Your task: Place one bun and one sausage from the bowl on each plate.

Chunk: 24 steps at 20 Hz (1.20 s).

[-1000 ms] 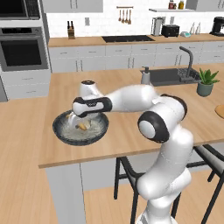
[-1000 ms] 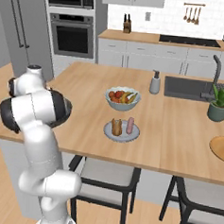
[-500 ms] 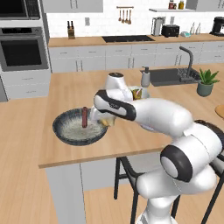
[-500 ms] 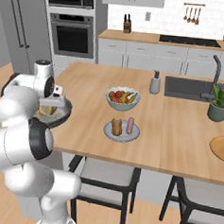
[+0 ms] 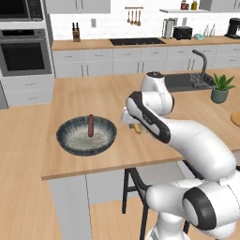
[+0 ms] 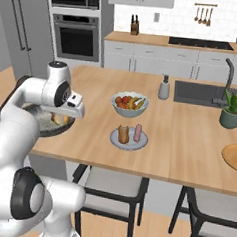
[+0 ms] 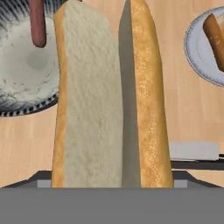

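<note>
The gripper point(image 5: 136, 127) hangs over the counter just right of the dark bowl point(image 5: 70, 140), its fingers set wide around a split hot-dog bun point(image 7: 109, 96), presumably to carry it to a plate. One dark sausage point(image 5: 90, 125) lies in the bowl. The grey-blue plate point(image 6: 116, 141) already has its bun and sausage; the wooden plate point(image 6: 234, 157) sits well apart beyond it, with the fruit bowl point(image 6: 129, 104) near the path.

fingers point(image 7: 48, 179) perhaps behind bun point(image 7: 109, 96)
</note>
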Motion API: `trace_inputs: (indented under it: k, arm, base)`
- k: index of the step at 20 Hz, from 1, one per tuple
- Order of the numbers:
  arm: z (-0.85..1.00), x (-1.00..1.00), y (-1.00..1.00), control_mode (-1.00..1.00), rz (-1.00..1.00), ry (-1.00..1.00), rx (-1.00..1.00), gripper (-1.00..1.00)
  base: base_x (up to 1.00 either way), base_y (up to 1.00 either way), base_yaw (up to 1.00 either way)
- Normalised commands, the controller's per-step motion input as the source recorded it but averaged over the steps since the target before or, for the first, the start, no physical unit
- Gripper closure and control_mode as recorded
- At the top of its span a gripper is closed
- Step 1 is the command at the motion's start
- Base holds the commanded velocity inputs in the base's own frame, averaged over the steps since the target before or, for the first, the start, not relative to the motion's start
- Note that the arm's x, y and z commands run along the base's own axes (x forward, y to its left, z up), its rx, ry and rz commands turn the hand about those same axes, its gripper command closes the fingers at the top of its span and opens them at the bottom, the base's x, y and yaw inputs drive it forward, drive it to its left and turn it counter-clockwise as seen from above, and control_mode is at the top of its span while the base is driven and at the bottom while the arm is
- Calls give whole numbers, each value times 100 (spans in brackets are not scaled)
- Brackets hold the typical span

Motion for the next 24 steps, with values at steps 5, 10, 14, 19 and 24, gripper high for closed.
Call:
trace_inputs:
  k: [5, 10, 14, 19, 24]
  arm:
    - [11, -3, -73, -100, -5, 1, 0, 100]
    - [0, -44, -51, -100, 7, 0, -7, 100]
    - [0, -14, -36, -100, 0, 0, -1, 100]
    - [0, 0, -8, -100, 0, 0, 0, 100]
    - [0, 0, 0, 100, 0, 0, 0, 100]
  base:
    - [0, 0, 0]
    - [0, 0, 0]
    - [0, 0, 0]
    - [0, 0, 0]
    - [-19, -35, 0]
